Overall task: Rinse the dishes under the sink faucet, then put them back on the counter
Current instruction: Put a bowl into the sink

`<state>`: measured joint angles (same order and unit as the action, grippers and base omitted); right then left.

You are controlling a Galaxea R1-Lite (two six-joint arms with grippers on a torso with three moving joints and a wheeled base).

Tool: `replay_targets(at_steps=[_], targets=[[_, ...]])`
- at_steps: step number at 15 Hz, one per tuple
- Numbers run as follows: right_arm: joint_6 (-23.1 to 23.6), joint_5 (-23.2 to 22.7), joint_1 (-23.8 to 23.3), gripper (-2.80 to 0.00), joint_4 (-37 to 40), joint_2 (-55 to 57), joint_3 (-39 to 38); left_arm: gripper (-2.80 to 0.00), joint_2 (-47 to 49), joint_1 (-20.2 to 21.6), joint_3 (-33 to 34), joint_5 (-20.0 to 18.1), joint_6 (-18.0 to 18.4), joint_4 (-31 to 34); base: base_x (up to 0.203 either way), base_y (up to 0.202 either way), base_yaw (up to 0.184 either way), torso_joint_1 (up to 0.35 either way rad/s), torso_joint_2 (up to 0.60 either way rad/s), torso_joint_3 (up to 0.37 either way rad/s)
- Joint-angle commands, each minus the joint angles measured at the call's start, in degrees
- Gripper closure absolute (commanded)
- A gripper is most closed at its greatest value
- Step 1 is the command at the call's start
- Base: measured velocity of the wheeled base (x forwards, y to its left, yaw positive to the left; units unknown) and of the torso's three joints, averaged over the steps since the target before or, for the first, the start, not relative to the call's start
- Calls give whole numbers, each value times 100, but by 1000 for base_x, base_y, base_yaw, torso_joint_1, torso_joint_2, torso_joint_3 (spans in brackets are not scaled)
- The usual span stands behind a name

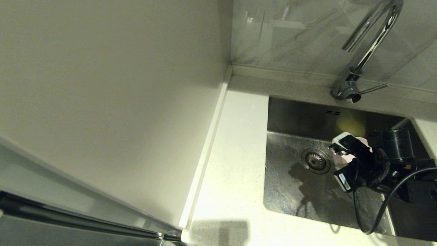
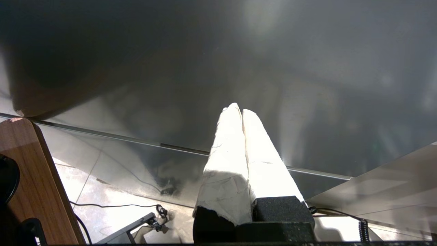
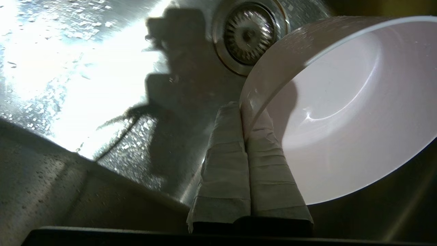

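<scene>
My right gripper (image 3: 243, 107) is shut on the rim of the pale pink bowl (image 3: 341, 112), one finger inside and one outside. The bowl is tilted on its side, low in the sink (image 1: 293, 194), right beside the round drain strainer (image 3: 248, 32). In the head view my right arm (image 1: 385, 160) hides most of the bowl (image 1: 341, 159), and only pink slivers show next to the strainer (image 1: 315, 160). The chrome faucet (image 1: 370, 44) arches over the sink's back edge. My left gripper (image 2: 241, 110) is shut on nothing, parked away from the sink.
White speckled counter (image 1: 232, 164) runs left of the sink, bounded by a raised rim (image 1: 208, 143) and an off-white vertical panel (image 1: 102, 85). The faucet's thin lever (image 1: 374, 89) points right. Droplets cover the sink floor. A black cable (image 1: 375, 218) loops over the sink's front edge.
</scene>
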<state>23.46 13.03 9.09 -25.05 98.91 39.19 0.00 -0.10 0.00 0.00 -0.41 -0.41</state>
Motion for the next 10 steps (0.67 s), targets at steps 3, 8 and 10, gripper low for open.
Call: replay_targets(at_steps=[3, 8, 10], targets=[[374, 8, 356, 0, -686, 842, 22, 0, 0, 1, 9, 0, -2, -2, 0, 0, 0, 0, 0, 0], [702, 68, 484, 0, -1084, 1658, 628, 0, 0, 1, 18, 0, -2, -2, 0, 0, 0, 0, 0, 0], [772, 372, 494, 0, -1270, 2010, 887, 0, 0, 1, 18, 0, -2, -2, 0, 0, 0, 0, 0, 0]])
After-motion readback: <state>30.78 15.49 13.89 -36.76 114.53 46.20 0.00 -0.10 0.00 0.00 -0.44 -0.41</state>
